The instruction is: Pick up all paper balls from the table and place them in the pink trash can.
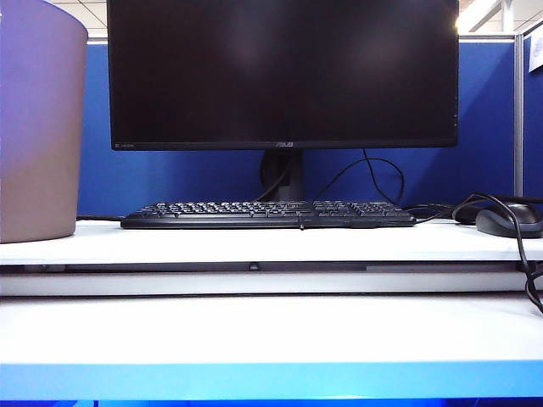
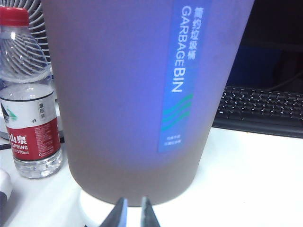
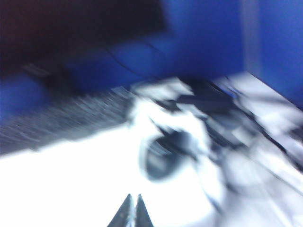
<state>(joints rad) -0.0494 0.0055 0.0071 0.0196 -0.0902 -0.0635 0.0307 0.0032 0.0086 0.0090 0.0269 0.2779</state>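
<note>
The bin (image 1: 38, 127) stands at the table's (image 1: 254, 331) left; the left gripper (image 2: 133, 208) hangs before it, jaws slightly apart, empty. No paper balls show. The right gripper (image 3: 132, 203) is clenched, its view blurred; wait for a steady look, confirm nothing remains.

So the white stepped worktop (image 1: 254, 331) with its blue front edge has a water bottle at its far left, the pink trash can just beside it, then a monitor stand (image 1: 282, 174), black keyboard (image 1: 267, 214) and mouse (image 1: 509, 222) on the raised back level.
</note>
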